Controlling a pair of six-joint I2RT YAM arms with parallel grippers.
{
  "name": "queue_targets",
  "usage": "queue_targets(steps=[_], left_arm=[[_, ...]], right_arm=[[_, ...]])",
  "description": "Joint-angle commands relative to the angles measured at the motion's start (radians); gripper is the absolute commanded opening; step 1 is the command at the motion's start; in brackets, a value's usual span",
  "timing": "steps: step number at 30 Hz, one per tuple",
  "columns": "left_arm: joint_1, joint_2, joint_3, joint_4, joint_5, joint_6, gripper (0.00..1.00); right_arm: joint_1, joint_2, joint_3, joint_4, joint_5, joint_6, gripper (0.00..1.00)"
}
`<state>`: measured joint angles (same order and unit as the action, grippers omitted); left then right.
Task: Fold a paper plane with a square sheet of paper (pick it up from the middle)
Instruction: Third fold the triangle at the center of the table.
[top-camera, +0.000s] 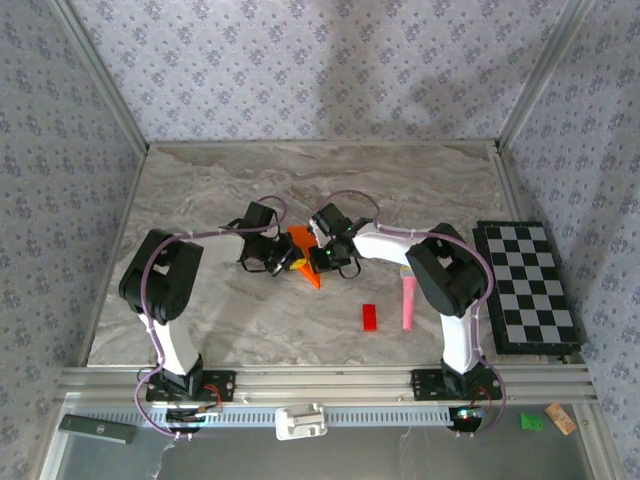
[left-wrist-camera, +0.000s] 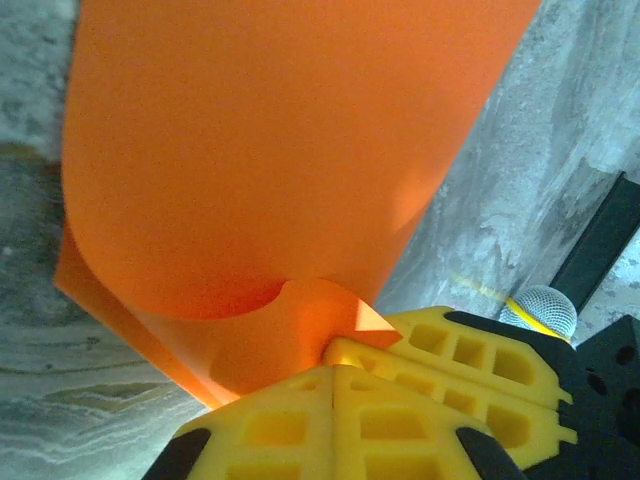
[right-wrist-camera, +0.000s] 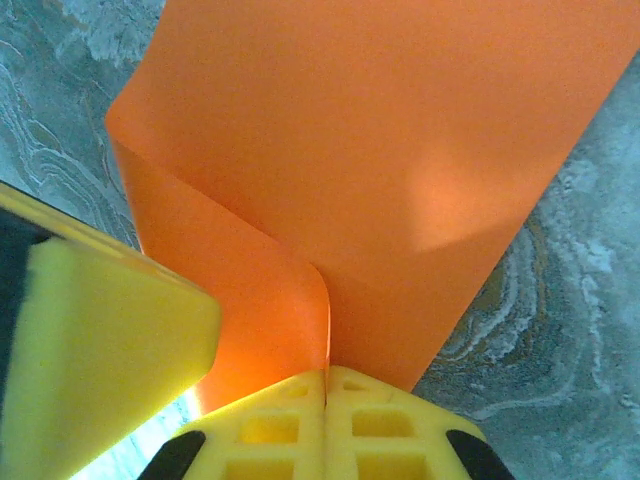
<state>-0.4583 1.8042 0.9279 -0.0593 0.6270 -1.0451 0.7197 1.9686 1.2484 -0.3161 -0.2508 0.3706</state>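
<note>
Left gripper (left-wrist-camera: 333, 370) shut but empty, right gripper (right-wrist-camera: 327, 375) pinches orange sheet (top-camera: 303, 243) at table (top-camera: 200, 200) centre. Looks mid-fold; align edges before you crease.

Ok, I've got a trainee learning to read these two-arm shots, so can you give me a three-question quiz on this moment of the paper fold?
1. True or false: the left gripper and the right gripper are both shut on the orange sheet.
2. The small block beside the pink microphone is: A red, B blue, C green.
3. Does the sheet lie flat on the table, or is it bent over?
Key: 1 false; 2 A; 3 bent over in a soft curl.
</note>
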Motion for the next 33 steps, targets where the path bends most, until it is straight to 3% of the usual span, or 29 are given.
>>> queue_targets(steps=[1, 24, 33], left_arm=[[-0.002, 0.02, -0.013, -0.023, -0.012, 0.028, 0.04], [0.003, 0.002, 0.016, -0.062, -0.03, 0.07, 0.05], [0.073, 0.012, 0.114, -0.145, -0.069, 0.14, 0.12]], right_arm=[[-0.004, 0.043, 0.006, -0.058, 0.009, 0.01, 0.0], [-0.004, 0.046, 0.009, -0.067, 0.015, 0.013, 0.0], [-0.006, 0.027, 0.027, -0.061, 0.002, 0.021, 0.0]])
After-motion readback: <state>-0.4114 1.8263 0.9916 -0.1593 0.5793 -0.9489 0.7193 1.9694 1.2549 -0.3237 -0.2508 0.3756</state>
